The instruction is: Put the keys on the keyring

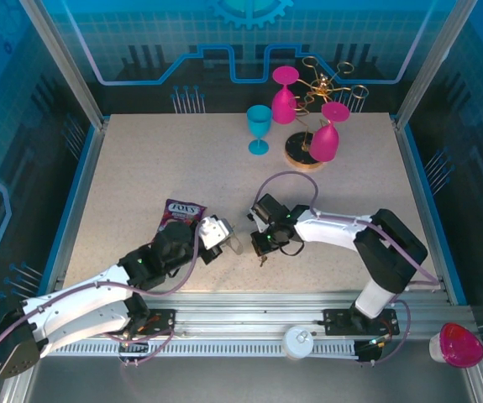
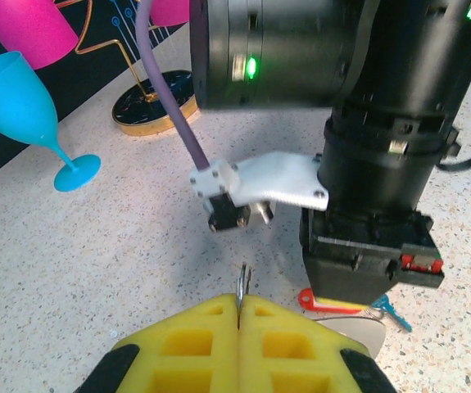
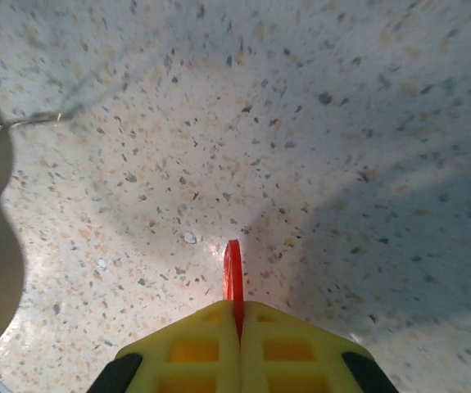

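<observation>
Left hand [image 2: 239, 309] pinched shut on the keyring [image 2: 242, 282] by a thin silver ring, right hand [image 3: 239, 315] facing it, clamped on the keys [image 3: 233, 274] by the red tag, above the speckled bench [image 1: 157, 159]; purple snack packet [image 1: 182, 210] beside; teal goblet [image 1: 259, 128] and gold glass rack [image 1: 321, 86] at the far edge.

The one legible piece of writing is on the purple snack packet [image 1: 182, 214] lying on the table: white capitals across its top read "FOX'S", with smaller print beneath too small to read. The blue back wall [image 1: 140, 34] carries a wordless gear emblem [image 1: 249, 10] at its top edge.
</observation>
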You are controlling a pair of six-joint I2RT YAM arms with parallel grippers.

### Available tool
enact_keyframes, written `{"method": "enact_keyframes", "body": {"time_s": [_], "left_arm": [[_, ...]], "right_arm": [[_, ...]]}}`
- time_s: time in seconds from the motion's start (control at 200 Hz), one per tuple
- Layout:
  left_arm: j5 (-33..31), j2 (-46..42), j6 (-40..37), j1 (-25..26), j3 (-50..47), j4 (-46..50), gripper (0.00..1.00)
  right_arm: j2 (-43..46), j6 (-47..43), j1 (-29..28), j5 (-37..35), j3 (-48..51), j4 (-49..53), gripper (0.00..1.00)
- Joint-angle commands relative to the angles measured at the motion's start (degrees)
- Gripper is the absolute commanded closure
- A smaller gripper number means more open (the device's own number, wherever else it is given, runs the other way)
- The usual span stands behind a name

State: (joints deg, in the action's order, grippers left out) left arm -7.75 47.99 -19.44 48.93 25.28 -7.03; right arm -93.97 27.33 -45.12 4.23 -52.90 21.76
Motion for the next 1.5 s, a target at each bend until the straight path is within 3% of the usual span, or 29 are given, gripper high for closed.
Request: {"method": "enact_keyframes", "body": {"time_s": [0.0, 0.075, 0.14, 0.37, 0.405, 0.47, 0.5, 0.665, 0.846, 0.976, 1.056, 1.236, 1.381, 1.496], "left_arm": [[1.06, -0.07, 0.22, 0.12, -0.65, -0.52, 1.0], [2.26, 1.22, -0.18, 0.12, -0.51, -0.52, 1.0], [3.27, 2.23, -0.16, 0.12, -0.23, -0.44, 1.0], [4.28, 2.75, -0.46, 0.12, -0.57, -1.58, 1.0], [4.28, 2.73, -0.59, 0.12, -0.55, -1.74, 1.0], [4.48, 2.81, -0.77, 0.14, -0.55, -1.85, 1.0], [4.49, 2.81, -0.91, 0.12, -0.57, -1.88, 1.0], [4.64, 2.56, -0.78, 0.16, -0.47, -1.67, 1.0], [4.76, 2.46, -0.77, 0.12, -0.36, -1.85, 1.0], [4.88, 2.5, -0.7, 0.12, -0.29, -1.94, 1.0], [4.92, 2.17, -0.69, 0.12, -0.31, -1.7, 1.0], [4.86, 1.76, -0.69, 0.13, -0.39, -1.57, 1.0], [4.85, 1.73, -0.74, 0.12, -0.36, -1.4, 1.0], [5.06, 1.95, -0.8, 0.12, -0.39, -1.76, 1.0]], "right_arm": [[7.56, 2.85, 1.53, -4.08, 0.64, 1.51, 1.0], [10.59, 7.06, 3.25, -5.81, 5.23, 0.99, 1.0], [11.67, 11.98, 4.54, -5.35, 9.75, -0.35, 0.93], [18.86, 20.8, 5.48, -9.79, 17.24, 1.87, 0.91], [19.94, 20.76, 5.53, -10.7, 17.23, 3.89, 0.87], [21.81, 19.67, 6.04, -12.27, 16.51, 8.52, 0.66], [22.7, 18.72, 6.34, -13.01, 16.08, 10.22, 0.62], [26.24, 11.08, 7.29, -16.41, 12.76, 18.1, 0.6], [19.57, 4.69, 1.15, -17.84, 7.45, 23.48, 0.63], [14.82, 4.52, 1.26, -17.2, 5.25, 20.83, 0.51], [11.38, 5.29, 1.22, -15.07, 4.18, 18.54, 0.49], [6.08, 6.77, 1.22, -15.33, 3.34, 14.62, 0.7], [7.39, 7.12, 0.98, -15.14, 2.86, 14.37, 1.0], [11.08, 6.9, 0.47, -11.32, 1.29, 12.61, 1.0]]}}
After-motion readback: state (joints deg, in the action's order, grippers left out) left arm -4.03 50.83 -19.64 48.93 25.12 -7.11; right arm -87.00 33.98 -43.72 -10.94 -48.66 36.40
